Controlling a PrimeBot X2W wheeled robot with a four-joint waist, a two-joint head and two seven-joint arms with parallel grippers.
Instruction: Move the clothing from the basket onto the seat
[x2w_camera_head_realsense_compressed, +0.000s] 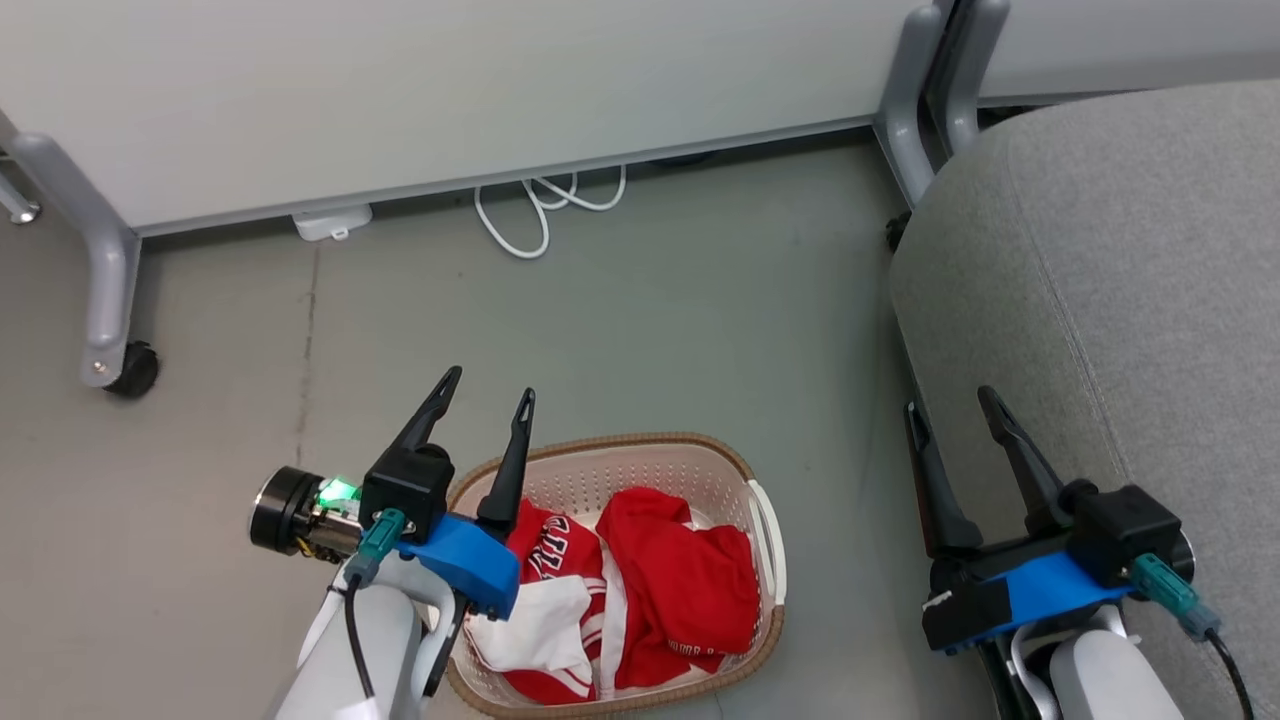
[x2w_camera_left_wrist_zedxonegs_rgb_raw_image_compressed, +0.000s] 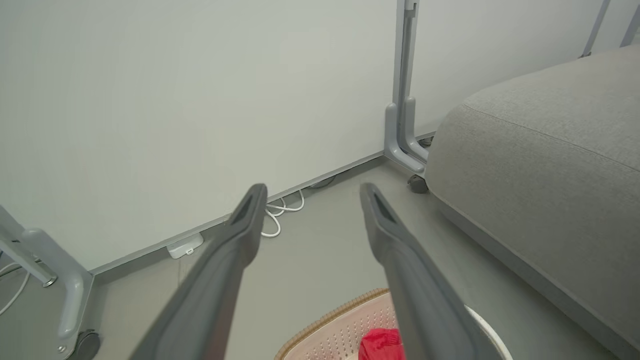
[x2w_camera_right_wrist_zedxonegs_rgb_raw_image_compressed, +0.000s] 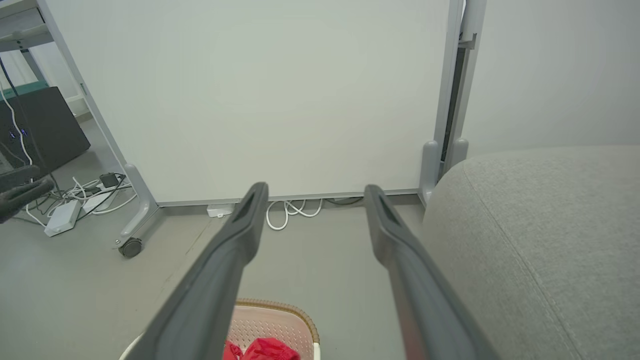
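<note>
Red fabric garments lay in the oval cream perforated plastic basket, lower centre; left gripper and right gripper stood wide, empty; a shallow pinch could drop fabric short of the grey upholstered seat.

An office or lab corner – wheeled partition panels, loose white cables, bare grey floor, grey sofa.
</note>
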